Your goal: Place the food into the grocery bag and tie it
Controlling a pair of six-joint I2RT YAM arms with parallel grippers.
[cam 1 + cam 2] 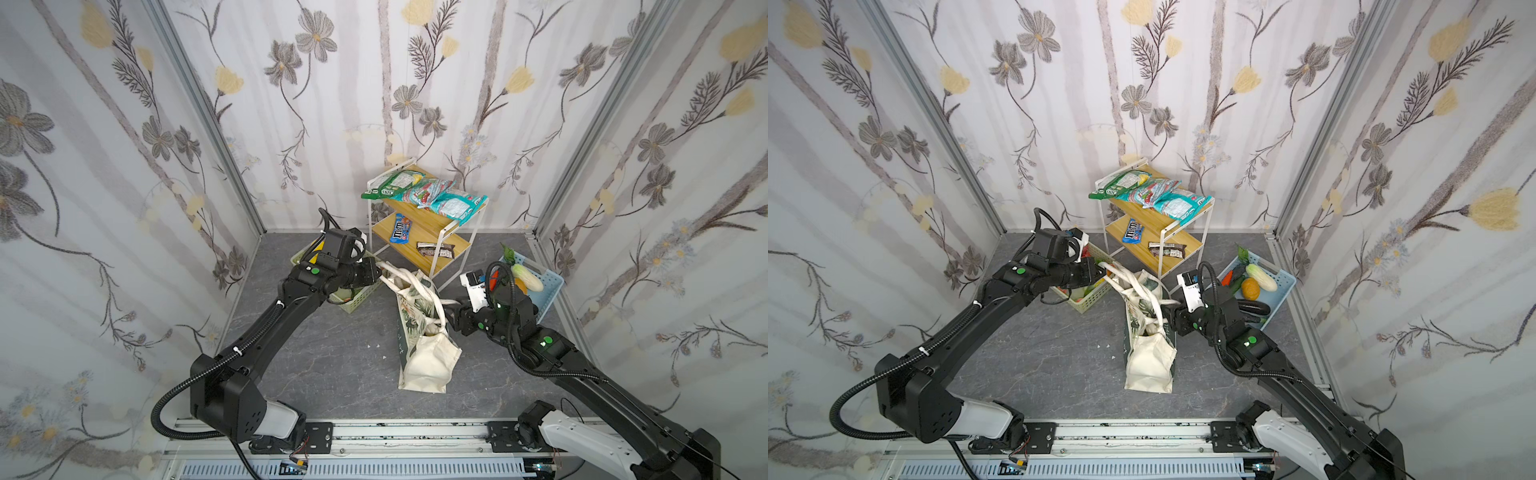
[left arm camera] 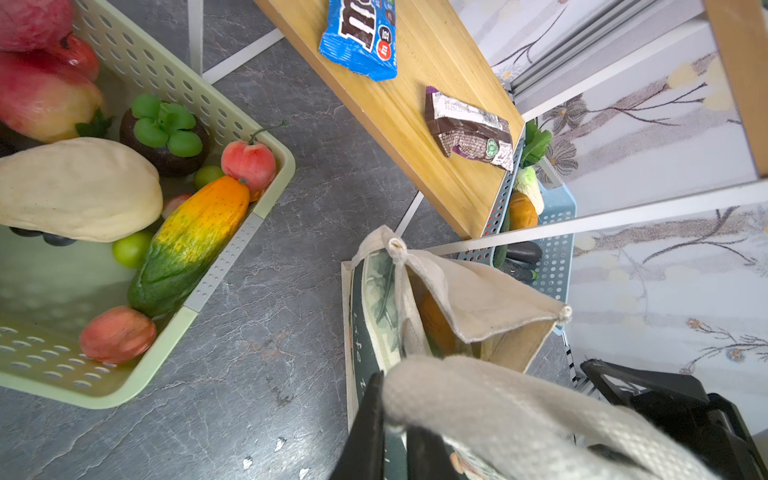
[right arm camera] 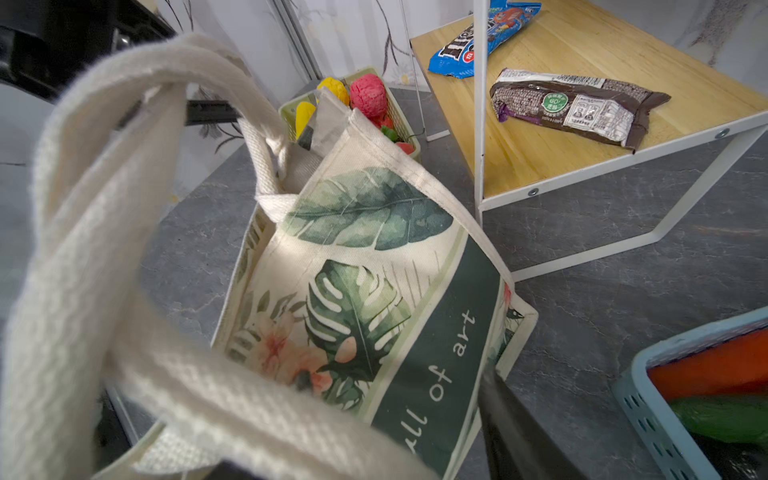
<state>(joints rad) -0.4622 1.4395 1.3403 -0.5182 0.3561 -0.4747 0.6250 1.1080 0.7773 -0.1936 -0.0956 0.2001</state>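
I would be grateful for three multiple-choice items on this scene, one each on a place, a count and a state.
1. In both top views, where is the pale green basket relative to the grocery bag?
A. left of it
B. right of it
C. inside it

2. How many packets lie on the lower shelf?
A. one
B. two
C. four

3. The left gripper is:
A. open over the basket
B. shut on a bag handle
C. shut on nothing

Answers:
1 A, the basket sits under the left arm, beside the bag.
2 B, only a blue packet and a brown bar lie there.
3 B, the rope handle runs between its closed fingers.
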